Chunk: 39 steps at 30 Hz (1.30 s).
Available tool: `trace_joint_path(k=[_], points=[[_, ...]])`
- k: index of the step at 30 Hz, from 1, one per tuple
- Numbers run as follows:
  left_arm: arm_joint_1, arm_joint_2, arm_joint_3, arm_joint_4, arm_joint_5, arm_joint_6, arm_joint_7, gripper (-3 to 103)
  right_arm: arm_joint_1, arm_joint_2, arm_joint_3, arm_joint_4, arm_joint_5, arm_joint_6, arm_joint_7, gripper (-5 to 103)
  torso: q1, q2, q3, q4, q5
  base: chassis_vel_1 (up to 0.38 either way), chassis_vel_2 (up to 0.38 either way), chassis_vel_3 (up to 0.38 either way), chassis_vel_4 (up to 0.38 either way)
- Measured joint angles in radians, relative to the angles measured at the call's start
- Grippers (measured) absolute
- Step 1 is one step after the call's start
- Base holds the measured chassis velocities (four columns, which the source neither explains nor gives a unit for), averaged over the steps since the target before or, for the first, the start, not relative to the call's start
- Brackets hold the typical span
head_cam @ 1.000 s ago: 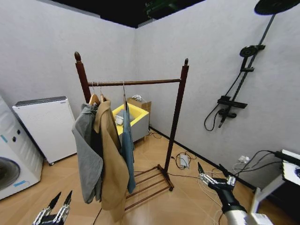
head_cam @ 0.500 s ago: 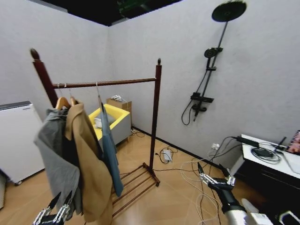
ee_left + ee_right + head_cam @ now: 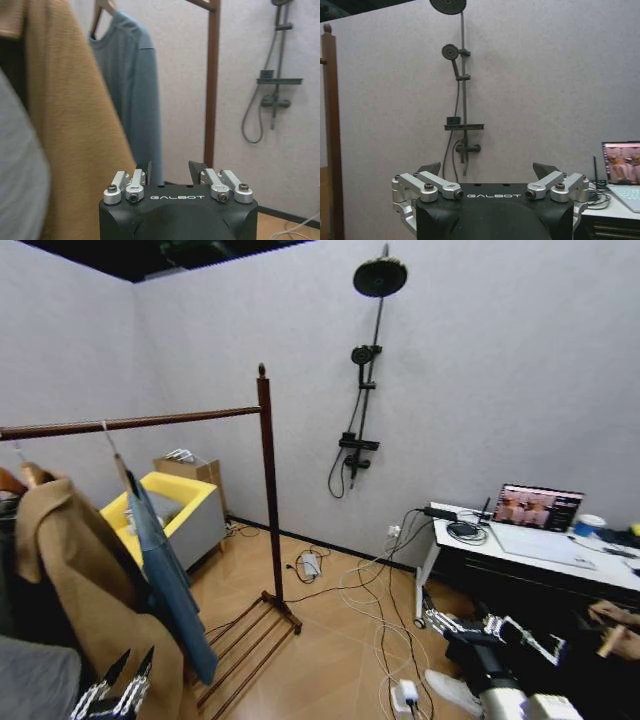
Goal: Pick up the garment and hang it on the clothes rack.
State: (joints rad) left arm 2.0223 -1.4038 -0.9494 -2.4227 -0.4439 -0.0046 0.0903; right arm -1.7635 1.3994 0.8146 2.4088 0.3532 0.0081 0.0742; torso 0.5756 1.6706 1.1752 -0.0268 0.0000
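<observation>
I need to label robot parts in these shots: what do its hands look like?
Both look alike. The left hand and right hand each have a glossy black housing with white GALBOT lettering, silver metal linkages with dark screws, and slim black fingers.

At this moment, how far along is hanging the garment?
Done: the teal long-sleeved shirt hangs by its hanger hook on the dark wooden clothes rack's bar, beside a tan coat. In hand: nothing; the left gripper and right gripper are open, empty. Nothing visibly left.
</observation>
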Motion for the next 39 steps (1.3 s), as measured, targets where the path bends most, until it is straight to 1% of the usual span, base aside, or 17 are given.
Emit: trace_joint_path(k=[2,8,20,32,35,39], points=[[0.0,0.0,0.0,0.0,0.0,0.0,0.0,46,0.0,0.0,0.0,0.0,0.0,0.0,0.0,100,0.0,0.0,0.0,0.0003,0.0,-0.124,-0.11,-0.105,-0.121],[0.0,0.0,0.0,0.0,0.0,0.0,0.0,46,0.0,0.0,0.0,0.0,0.0,0.0,0.0,100,0.0,0.0,0.0,-0.0001,0.0,-0.124,-0.135,-0.136,-0.126],[0.0,0.0,0.0,0.0,0.0,0.0,0.0,46,0.0,0.0,0.0,0.0,0.0,0.0,0.0,100,0.0,0.0,0.0,0.0002,-0.0001,-0.117,-0.123,-0.114,-0.121],[0.0,0.0,0.0,0.0,0.0,0.0,0.0,46,0.0,0.0,0.0,0.0,0.0,0.0,0.0,100,0.0,0.0,0.0,-0.0002,0.0001,-0.132,-0.123,-0.12,-0.13],[0.0,0.0,0.0,0.0,0.0,0.0,0.0,46,0.0,0.0,0.0,0.0,0.0,0.0,0.0,100,0.0,0.0,0.0,-0.0003,-0.0002,-0.078,-0.096,-0.109,-0.092],[0.0,0.0,0.0,0.0,0.0,0.0,0.0,46,0.0,0.0,0.0,0.0,0.0,0.0,0.0,100,0.0,0.0,0.0,0.0,-0.0001,-0.022,-0.027,-0.028,-0.027]])
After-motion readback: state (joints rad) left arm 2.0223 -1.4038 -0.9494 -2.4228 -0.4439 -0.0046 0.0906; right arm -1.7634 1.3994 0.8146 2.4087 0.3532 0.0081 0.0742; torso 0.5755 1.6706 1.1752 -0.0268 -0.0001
